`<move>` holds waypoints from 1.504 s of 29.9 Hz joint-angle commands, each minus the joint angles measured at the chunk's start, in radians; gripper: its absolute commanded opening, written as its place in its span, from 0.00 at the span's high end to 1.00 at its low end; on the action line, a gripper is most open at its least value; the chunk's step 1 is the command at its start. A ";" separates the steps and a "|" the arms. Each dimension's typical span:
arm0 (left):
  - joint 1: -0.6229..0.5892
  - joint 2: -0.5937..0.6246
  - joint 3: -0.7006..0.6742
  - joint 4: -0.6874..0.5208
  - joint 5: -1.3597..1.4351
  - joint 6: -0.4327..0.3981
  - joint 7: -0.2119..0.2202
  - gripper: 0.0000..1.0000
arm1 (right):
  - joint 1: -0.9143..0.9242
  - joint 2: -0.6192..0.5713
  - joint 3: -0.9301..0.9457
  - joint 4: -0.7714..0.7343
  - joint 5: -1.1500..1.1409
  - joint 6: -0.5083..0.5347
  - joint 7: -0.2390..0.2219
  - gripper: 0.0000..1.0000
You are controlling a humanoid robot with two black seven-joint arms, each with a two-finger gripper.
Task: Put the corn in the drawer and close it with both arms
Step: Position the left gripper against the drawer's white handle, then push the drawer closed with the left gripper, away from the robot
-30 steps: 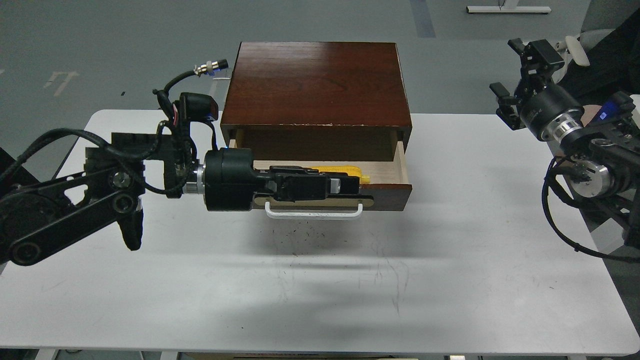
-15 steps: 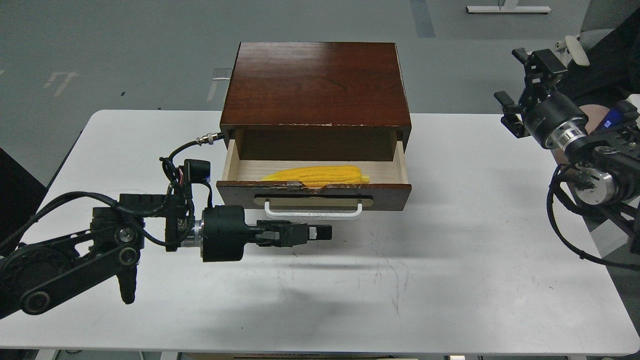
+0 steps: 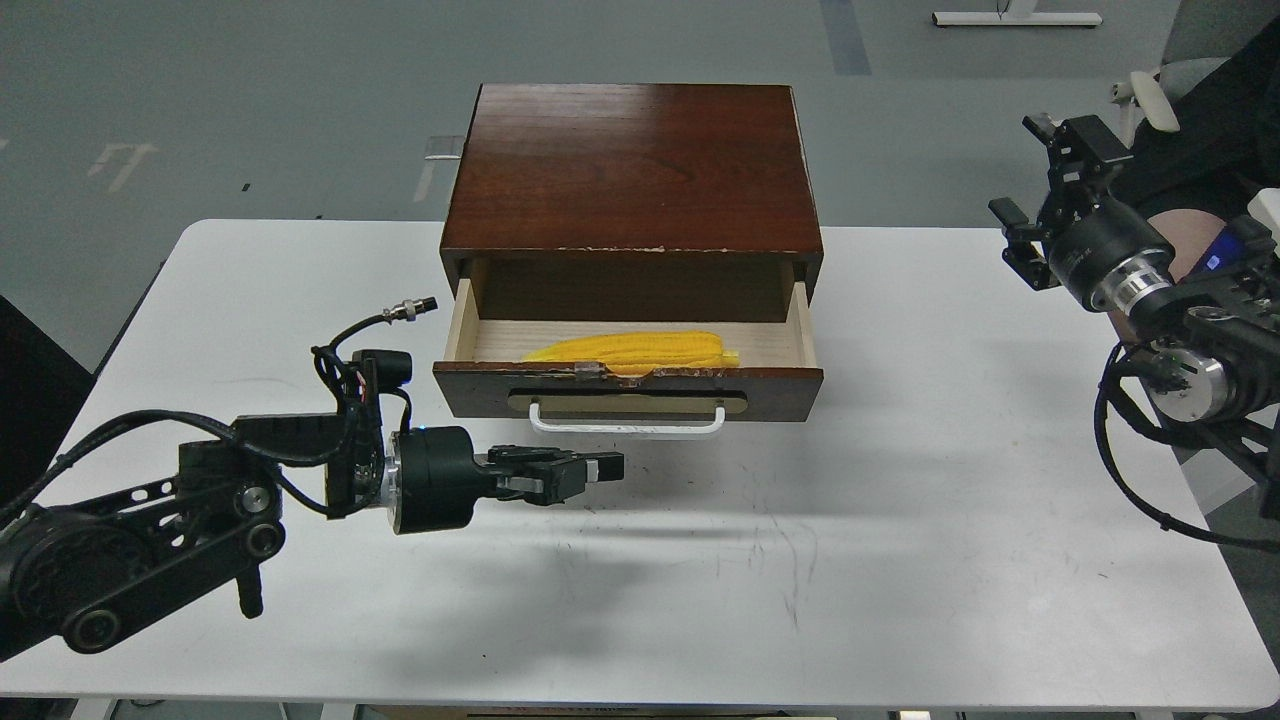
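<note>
The yellow corn (image 3: 635, 350) lies lengthwise inside the open drawer (image 3: 628, 385), its point toward the left. The drawer sticks out from the dark reddish-brown box (image 3: 630, 165), and its white bar handle (image 3: 628, 426) faces me. My left gripper (image 3: 606, 467) hovers low over the table just in front of and below the drawer's left half. It points right and holds nothing, and its fingers overlap from this side. My right gripper (image 3: 1040, 175) is raised at the far right, well apart from the box, with its fingers spread and empty.
The white table (image 3: 900, 520) carries the box at its back middle. A loose cable with a metal plug (image 3: 410, 310) arcs off my left wrist close to the drawer's left corner. A chair and a dark-clothed person are at the far right edge.
My left gripper pulled back out of the drawer without the corn, dropped toward the table and slid left. The corn stays in the drawer. My right gripper shifted slightly right.
</note>
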 commanded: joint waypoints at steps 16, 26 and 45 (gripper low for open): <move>0.003 -0.021 -0.015 0.060 -0.112 -0.020 0.002 1.00 | -0.013 -0.003 0.000 0.000 -0.002 0.000 0.000 0.01; 0.003 -0.033 -0.018 0.087 -0.130 -0.018 0.003 1.00 | -0.014 -0.003 0.000 0.000 -0.002 0.000 0.000 0.01; -0.021 -0.040 -0.047 0.181 -0.178 -0.009 0.005 1.00 | -0.031 -0.003 0.000 0.002 -0.003 0.000 0.000 0.01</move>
